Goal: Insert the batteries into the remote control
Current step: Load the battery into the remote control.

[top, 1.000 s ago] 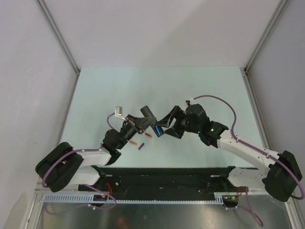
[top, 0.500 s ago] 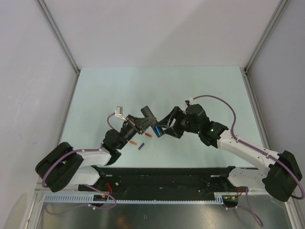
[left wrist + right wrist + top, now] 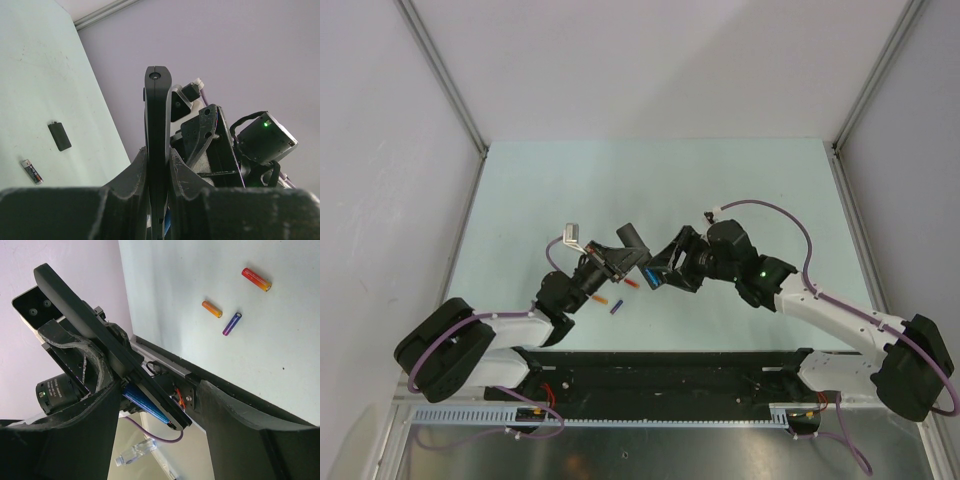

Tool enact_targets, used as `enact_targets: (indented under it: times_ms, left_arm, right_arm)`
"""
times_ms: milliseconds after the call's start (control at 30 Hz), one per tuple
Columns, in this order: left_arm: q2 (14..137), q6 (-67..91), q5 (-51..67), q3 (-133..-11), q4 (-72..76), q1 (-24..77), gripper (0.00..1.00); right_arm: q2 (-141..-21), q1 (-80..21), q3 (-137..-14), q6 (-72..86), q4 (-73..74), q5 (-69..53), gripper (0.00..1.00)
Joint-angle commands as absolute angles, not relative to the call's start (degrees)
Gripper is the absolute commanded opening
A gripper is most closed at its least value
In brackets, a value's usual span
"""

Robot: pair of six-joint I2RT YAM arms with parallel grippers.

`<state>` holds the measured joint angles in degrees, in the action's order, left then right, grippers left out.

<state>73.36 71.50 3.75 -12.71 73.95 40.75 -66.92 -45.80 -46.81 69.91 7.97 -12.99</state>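
My left gripper (image 3: 612,262) is shut on the black remote control (image 3: 632,238) and holds it tilted up above the table. In the left wrist view the remote (image 3: 156,115) stands edge-on between the closed fingers (image 3: 135,172). My right gripper (image 3: 658,272) is open, its fingers (image 3: 227,412) wide apart on either side of the remote's lower end (image 3: 150,390). A blue battery (image 3: 147,405) lies along the remote's underside there; it also shows in the top view (image 3: 652,276). Red (image 3: 256,279), orange (image 3: 212,309) and purple (image 3: 232,323) batteries lie on the table.
A small black rectangular cover (image 3: 59,136) and a dark grey battery (image 3: 31,171) lie on the pale green table (image 3: 760,190). The loose batteries sit just under the left gripper (image 3: 617,300). Grey walls enclose the table on three sides.
My right gripper has shifted slightly left, closer around the remote's lower end with the blue battery. The left gripper and remote have stayed put.
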Motion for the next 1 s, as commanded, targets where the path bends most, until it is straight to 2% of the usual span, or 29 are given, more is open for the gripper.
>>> enact_targets:
  times_ms: [0, 467, 967]
  left_arm:
    - [71.81, 70.93, 2.55, -13.18, 89.74, 40.61, 0.0]
    - [71.37, 70.75, 2.46, -13.71, 89.74, 40.61, 0.0]
    - [71.45, 71.45, 2.46, -14.59, 89.74, 40.43, 0.0]
  right_arm:
    - [-67.32, -46.49, -46.49, 68.12, 9.67, -14.5, 0.67]
    - [-67.32, -46.76, -46.49, 68.03, 10.37, -13.89, 0.59]
    - [-66.45, -47.2, -46.41, 66.71, 12.13, -13.45, 0.58]
